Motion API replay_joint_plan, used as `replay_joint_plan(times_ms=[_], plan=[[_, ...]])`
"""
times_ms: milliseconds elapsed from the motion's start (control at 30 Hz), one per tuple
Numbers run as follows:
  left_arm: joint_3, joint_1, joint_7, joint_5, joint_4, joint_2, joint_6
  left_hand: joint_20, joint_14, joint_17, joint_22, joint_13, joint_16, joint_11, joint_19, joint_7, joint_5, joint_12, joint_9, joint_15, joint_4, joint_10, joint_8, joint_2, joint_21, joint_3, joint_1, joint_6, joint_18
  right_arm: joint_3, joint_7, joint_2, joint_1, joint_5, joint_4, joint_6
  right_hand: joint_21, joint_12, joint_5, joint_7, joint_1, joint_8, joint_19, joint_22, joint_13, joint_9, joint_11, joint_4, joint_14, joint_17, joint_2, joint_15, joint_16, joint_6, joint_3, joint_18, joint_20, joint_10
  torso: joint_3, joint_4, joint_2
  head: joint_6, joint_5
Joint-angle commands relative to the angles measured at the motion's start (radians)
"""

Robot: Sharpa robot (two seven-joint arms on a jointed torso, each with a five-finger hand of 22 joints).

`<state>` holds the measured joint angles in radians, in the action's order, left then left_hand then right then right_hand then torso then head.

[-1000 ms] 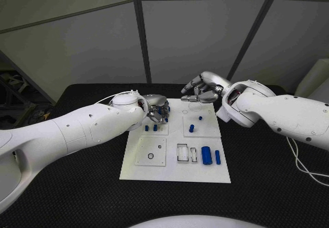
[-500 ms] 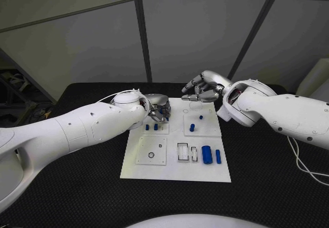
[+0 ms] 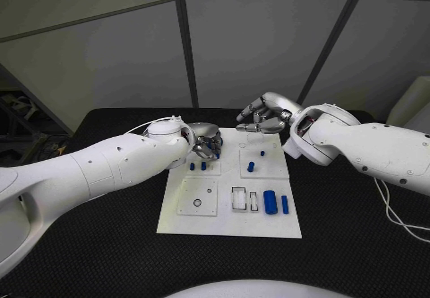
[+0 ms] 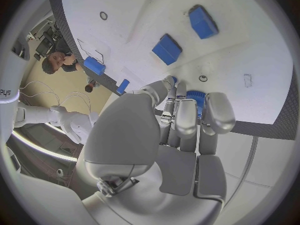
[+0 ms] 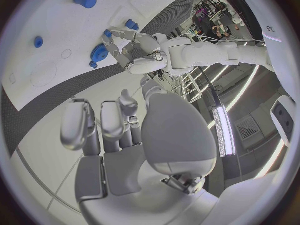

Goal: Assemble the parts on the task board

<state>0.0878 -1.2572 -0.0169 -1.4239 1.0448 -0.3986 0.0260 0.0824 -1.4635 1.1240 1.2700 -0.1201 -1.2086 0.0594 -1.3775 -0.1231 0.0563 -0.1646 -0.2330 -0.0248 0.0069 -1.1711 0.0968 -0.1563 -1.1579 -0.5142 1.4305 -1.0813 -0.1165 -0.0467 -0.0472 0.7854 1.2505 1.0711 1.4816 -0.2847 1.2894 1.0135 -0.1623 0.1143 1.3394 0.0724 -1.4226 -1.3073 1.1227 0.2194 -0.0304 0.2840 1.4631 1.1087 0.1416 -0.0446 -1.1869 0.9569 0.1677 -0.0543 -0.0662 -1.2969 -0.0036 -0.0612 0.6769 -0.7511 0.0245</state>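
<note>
- The left hand (image 3: 206,141) is holding its fingertips at a small blue peg over the far corner of the task board (image 3: 229,226)
- The right hand (image 3: 265,118), fingers curled on nothing, is hovering just beyond it
- Several blue parts (image 3: 269,203) are lying loose nearer the robot, suggesting assembly is far from finished

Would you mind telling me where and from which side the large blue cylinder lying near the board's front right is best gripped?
Probably across the middle of its round sides, coming straight down from above. The large blue cylinder lies flat on the task board, with a slimmer blue piece close on one side and a white slot on the other, so fingers must be narrow. The right robot hand hovers nearer.
</note>
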Motion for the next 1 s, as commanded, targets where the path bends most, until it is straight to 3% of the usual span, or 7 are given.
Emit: replay_joint_plan(times_ms=[33,167,567,833,900,1000], plan=[[0.002,0.002,0.03,0.003,-0.005,0.003,-0.006,0.002,-0.024,0.003,0.003,0.002,-0.006,0.002,-0.007,0.0,-0.004,-0.004,0.002,0.005,-0.005,-0.008,0.002,0.007,-0.005,-0.001,0.003,-0.008,0.021,0.0,0.008,-0.002,0.002,0.002,0.001,0.006,-0.002,0.001,-0.004,-0.001,-0.002,-0.006,-0.007,-0.006,0.0,0.001,0.001,0.004,0.009,0.001,-0.004,-0.001,0.003,0.006,0.005,-0.015,0.002,0.001,-0.0001,0.0003,0.0,0.0,0.001],[0.002,0.002,0.044,0.003,-0.008,0.005,0.004,0.002,-0.025,0.005,0.007,0.003,-0.009,0.003,-0.01,-0.002,-0.004,-0.004,0.003,0.005,-0.007,-0.009,0.001,0.007,-0.011,-0.002,0.003,-0.008,0.022,0.0,0.009,-0.002,0.002,0.002,0.001,0.006,-0.002,0.001,-0.004,-0.001,-0.002,-0.006,-0.007,-0.006,0.0,0.001,0.001,0.004,0.009,0.001,-0.004,-0.001,0.003,0.006,0.005,-0.015,0.002,0.001,0.0,0.0021,-0.002,0.002,-0.001],[0.003,0.005,0.077,0.017,0.002,-0.005,0.057,0.005,-0.027,0.004,0.015,0.01,-0.012,0.006,-0.012,-0.008,-0.002,-0.005,0.008,0.008,-0.007,-0.014,-0.002,0.011,-0.018,0.0,-0.01,-0.016,0.023,0.0,0.011,-0.003,0.002,0.002,-0.001,0.005,-0.002,0.002,-0.004,-0.001,-0.004,-0.006,-0.008,-0.007,0.001,0.001,0.001,0.004,0.009,0.002,-0.006,-0.001,0.003,0.006,0.005,-0.015,0.002,0.001,0.0005,-0.0019,-0.002,0.011,-0.002],[0.001,0.008,0.108,0.055,0.046,-0.048,0.13,0.006,-0.025,-0.005,0.018,0.014,-0.008,0.005,-0.012,-0.008,0.001,-0.007,0.01,0.007,-0.004,-0.022,-0.001,0.017,-0.021,0.002,-0.023,-0.029,0.023,0.0,0.012,0.002,0.002,0.002,0.0,0.002,-0.002,0.002,-0.004,-0.001,-0.004,-0.006,-0.008,-0.006,0.0,0.001,0.001,0.004,0.009,0.002,-0.006,-0.001,0.003,0.006,0.005,-0.015,0.002,0.001,-0.0011,-0.0006,0.001,0.018,-0.001],[-0.001,0.008,0.11,0.06,0.06,-0.059,0.14,0.006,-0.025,-0.006,0.018,0.015,-0.008,0.005,-0.013,-0.007,0.003,-0.007,0.01,0.007,-0.005,-0.023,-0.001,0.018,-0.022,0.002,-0.022,-0.031,0.023,0.0,0.013,0.004,0.001,0.002,0.0,0.001,-0.002,0.002,-0.004,-0.001,-0.004,-0.006,-0.008,-0.006,0.0,0.001,0.001,0.004,0.009,0.002,-0.006,-0.001,0.003,0.006,0.005,-0.015,0.002,0.001,-0.001,-0.0014,0.001,0.018,-0.001],[-0.016,0.009,0.111,0.067,0.081,-0.076,0.151,0.005,-0.025,-0.007,0.019,0.016,-0.008,0.004,-0.013,-0.007,0.008,-0.008,0.011,0.006,-0.007,-0.024,-0.001,0.018,-0.022,0.001,-0.022,-0.032,0.022,0.0,0.013,0.006,0.001,0.002,-0.002,-0.001,-0.002,0.002,-0.004,-0.001,-0.004,-0.006,-0.008,-0.006,0.0,0.001,0.001,0.004,0.009,0.002,-0.006,-0.001,0.003,0.006,0.005,-0.015,0.002,0.001,-0.0009,-0.0027,-0.001,0.017,-0.002]])
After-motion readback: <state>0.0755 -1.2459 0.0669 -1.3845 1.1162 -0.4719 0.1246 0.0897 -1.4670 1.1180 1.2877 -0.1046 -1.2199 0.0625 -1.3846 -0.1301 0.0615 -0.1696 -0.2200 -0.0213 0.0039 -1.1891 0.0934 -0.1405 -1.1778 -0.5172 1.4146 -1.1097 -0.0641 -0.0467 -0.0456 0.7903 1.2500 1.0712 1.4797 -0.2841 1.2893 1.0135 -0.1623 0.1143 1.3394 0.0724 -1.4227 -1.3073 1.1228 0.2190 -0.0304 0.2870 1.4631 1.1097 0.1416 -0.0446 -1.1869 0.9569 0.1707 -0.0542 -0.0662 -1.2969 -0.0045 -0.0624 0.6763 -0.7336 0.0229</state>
